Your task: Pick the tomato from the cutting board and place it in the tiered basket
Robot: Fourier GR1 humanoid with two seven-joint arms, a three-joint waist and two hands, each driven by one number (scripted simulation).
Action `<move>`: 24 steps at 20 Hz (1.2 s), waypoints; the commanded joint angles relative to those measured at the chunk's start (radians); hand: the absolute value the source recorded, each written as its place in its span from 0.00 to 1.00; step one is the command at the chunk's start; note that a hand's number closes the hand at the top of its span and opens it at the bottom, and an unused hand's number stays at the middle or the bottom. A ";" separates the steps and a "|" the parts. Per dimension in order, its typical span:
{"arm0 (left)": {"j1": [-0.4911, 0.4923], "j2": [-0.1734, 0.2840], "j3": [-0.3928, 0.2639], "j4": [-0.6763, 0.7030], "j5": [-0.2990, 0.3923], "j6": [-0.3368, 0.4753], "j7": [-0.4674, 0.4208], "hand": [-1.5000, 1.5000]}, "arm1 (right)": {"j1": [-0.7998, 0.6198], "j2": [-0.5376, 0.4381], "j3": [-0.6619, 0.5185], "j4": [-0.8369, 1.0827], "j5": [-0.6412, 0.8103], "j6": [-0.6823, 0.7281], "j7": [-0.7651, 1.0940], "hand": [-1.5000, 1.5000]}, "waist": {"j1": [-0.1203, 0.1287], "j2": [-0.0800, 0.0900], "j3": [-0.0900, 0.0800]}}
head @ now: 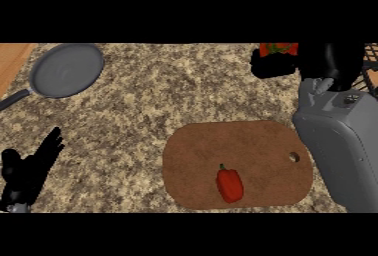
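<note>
my right hand [284, 61] is up at the far right of the counter, black fingers curled round a red round tomato with a green stalk [278, 48]. only the top of the fruit shows above the fingers, rest is hidden by the hand. grey right forearm [339, 145] runs back along the right edge.

just right of the hand, dark wire bars of the tiered basket [367, 75] peek in at the frame edge. can't tell which tier or how deep it goes, mostly out of view.

progress, imo: pick is done, tomato is off the board and carried near the basket. left to do: move over a tier, lower, let go. not in the basket yet as far as i can see.

brown rounded wooden cutting board [236, 167] sits near the front, well apart from the hand. a long red pepper [229, 184] lies on it, not the task item.

my left hand [29, 167] rests at the lower left, fingers straight and spread, holding nothing.

grey round frying pan [66, 70] at far left on the speckled granite counter [162, 85], untouched.
</note>
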State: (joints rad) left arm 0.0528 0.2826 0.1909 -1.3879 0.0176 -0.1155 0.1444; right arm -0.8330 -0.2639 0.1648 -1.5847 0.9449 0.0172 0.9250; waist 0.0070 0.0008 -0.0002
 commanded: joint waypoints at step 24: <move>-0.056 0.001 -0.004 0.003 -0.011 -0.029 0.012 0.50 | -0.313 -0.354 -0.227 1.011 0.033 -0.309 -0.780 1.00 | 0.045 0.029 -0.005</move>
State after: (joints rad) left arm 0.0093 0.2810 0.1886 -1.3850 0.0035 -0.1368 0.1552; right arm -1.1544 -0.5216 -0.1949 -0.6283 0.7977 -0.2917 0.1664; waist 0.0444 0.0197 -0.0023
